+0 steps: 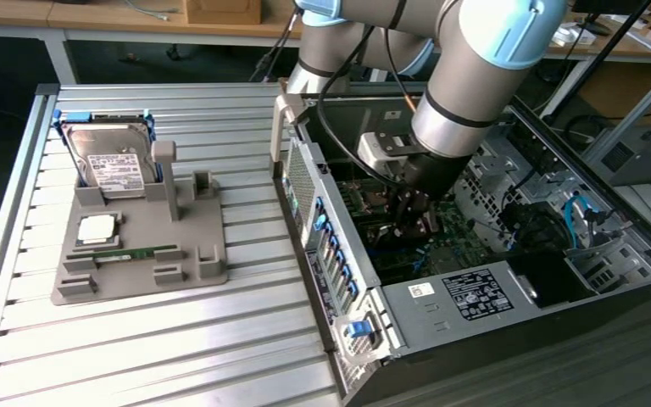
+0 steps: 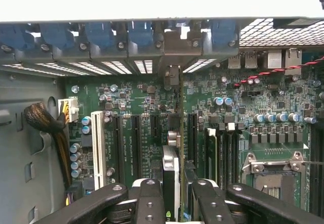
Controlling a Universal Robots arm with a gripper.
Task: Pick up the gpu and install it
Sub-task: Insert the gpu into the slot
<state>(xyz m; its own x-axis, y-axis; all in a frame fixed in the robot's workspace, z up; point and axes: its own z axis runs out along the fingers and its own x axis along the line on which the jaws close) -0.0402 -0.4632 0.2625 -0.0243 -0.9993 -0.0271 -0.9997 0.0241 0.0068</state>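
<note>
Inside the open computer case (image 1: 337, 254), my gripper (image 1: 416, 219) is shut on the gpu (image 2: 173, 176). The wrist view shows the card edge-on between the two black fingers (image 2: 150, 204), standing upright over the green motherboard (image 2: 243, 102). Its thin edge runs along the black expansion slots (image 2: 136, 143), and its silvery metal end (image 2: 172, 75) sits by the rear slot openings. Whether it is seated in a slot I cannot tell. My gripper (image 2: 177, 209) grips it from both sides.
On the slatted table at the exterior view's left stands a grey holder (image 1: 201, 263) carrying a hard drive (image 1: 116, 165), a processor chip (image 1: 97, 227) and a green memory stick (image 1: 133, 253). Blue slot latches (image 2: 101, 34), a cable bundle (image 2: 40, 120) and the processor socket (image 2: 273, 173) surround the card.
</note>
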